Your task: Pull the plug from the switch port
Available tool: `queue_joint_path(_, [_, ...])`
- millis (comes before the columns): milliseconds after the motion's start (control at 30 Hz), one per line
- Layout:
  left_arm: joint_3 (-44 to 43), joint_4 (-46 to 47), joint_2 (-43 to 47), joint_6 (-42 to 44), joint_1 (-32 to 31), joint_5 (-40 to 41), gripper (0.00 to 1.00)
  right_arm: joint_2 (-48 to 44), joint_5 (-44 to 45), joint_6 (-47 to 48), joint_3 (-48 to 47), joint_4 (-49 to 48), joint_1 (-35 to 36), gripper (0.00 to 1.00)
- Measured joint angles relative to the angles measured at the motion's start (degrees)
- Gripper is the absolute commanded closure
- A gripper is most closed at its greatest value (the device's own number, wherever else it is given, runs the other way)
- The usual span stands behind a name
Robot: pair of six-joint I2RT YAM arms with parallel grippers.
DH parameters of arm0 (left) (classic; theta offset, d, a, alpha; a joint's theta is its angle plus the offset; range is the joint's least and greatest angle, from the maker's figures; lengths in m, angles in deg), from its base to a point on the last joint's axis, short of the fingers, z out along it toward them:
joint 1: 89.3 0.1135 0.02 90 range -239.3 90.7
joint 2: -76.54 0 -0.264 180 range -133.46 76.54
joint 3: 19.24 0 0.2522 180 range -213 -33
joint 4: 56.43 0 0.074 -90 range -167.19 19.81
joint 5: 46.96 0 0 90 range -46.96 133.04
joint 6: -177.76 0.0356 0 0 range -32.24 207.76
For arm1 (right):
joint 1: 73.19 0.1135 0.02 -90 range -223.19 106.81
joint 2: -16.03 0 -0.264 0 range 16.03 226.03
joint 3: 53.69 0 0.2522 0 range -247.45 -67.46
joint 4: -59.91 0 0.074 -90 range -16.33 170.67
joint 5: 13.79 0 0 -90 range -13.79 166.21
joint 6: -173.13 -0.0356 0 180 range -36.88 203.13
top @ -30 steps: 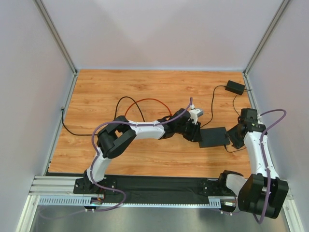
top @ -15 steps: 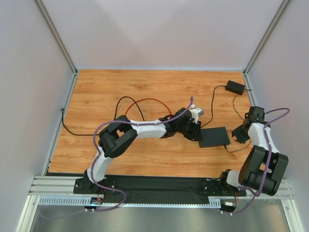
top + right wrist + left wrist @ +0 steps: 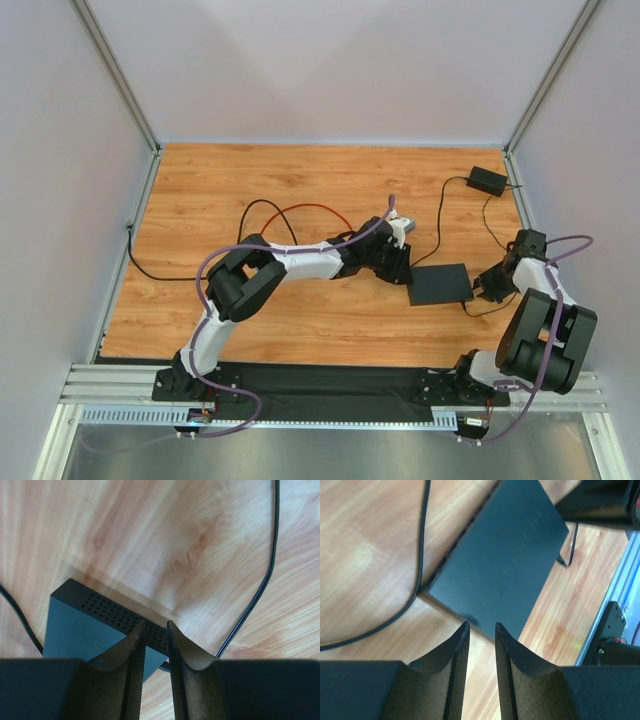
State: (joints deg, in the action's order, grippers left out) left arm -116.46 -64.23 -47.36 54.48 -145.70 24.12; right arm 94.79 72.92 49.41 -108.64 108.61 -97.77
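The thin black box (image 3: 440,284) lies flat on the wood, right of centre. Its port is not visible. A black cable (image 3: 492,311) reaches its near right corner, where a dark plug end (image 3: 164,666) shows in the right wrist view. My left gripper (image 3: 402,268) sits at the box's left edge; in the left wrist view (image 3: 481,625) its jaws stand slightly apart and empty, just short of the box (image 3: 505,555). My right gripper (image 3: 494,284) is just off the box's right side; in its wrist view (image 3: 154,625) the jaws are slightly apart and empty, above the perforated side (image 3: 107,611).
A small black adapter brick (image 3: 487,181) lies at the far right with its lead. Black and red cables (image 3: 290,212) loop across the middle behind the left arm. A black cable (image 3: 260,590) runs over the wood right of the box. Grey walls enclose the table.
My right arm has lowered its gripper, which stays just off the box's right edge. My left gripper has shifted a little left and away. The box has barely moved.
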Motion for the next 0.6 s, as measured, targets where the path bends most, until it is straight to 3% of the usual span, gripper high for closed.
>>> queue_joint_path(367, [-1.38,-1.05,-0.07,1.25,0.59,0.04,0.65,-5.7,-8.96,-0.74,6.51,0.09,-0.09,0.75])
queue_joint_path(600, [-3.02,-2.29,-0.48,2.56,0.11,-0.48,0.65,-12.2,-4.92,-1.92,5.46,6.16,2.49,0.74])
